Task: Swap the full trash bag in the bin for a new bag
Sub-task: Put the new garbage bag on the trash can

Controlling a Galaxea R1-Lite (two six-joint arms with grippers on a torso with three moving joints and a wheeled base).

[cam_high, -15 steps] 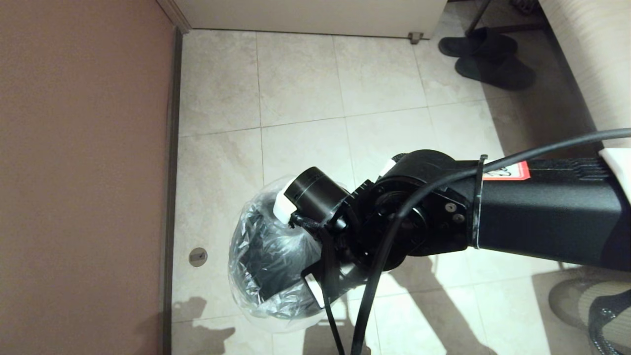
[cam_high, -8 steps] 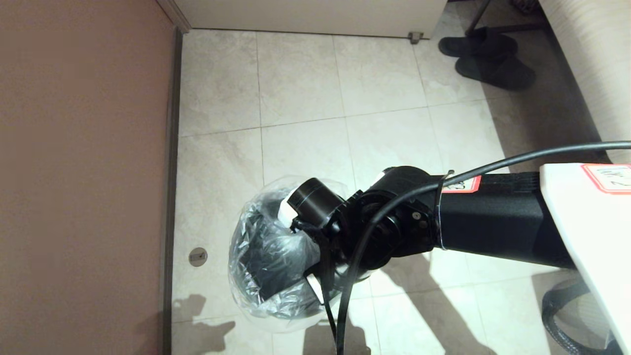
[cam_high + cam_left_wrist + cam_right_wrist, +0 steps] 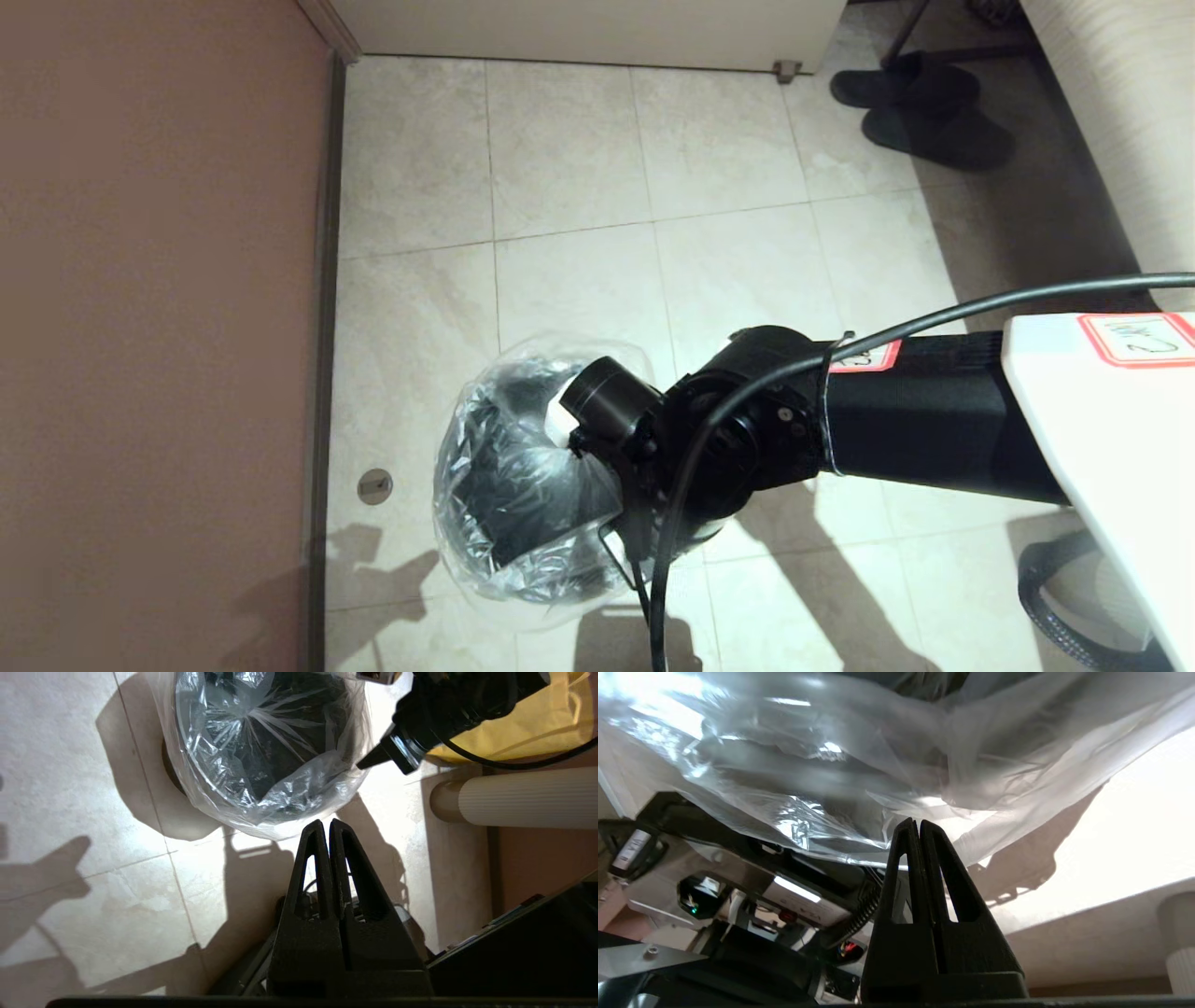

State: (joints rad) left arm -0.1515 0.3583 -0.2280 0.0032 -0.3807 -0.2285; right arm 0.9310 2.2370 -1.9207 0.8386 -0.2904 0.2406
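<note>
Bag [image 3: 509,485] lines the bin [image 3: 174,767] on the floor. Wrist views alone show both pincers pressed together: left [image 3: 325,826], right [image 3: 915,825] beside the bag. Right arm has retracted slightly.

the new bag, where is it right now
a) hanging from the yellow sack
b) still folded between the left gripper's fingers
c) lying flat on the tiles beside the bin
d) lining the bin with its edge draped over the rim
d: the new bag sits down inside the bin, its crinkled clear edge spilling out over the rim, as the left wrist view shows, while the left gripper is shut and empty, off the bag.
</note>
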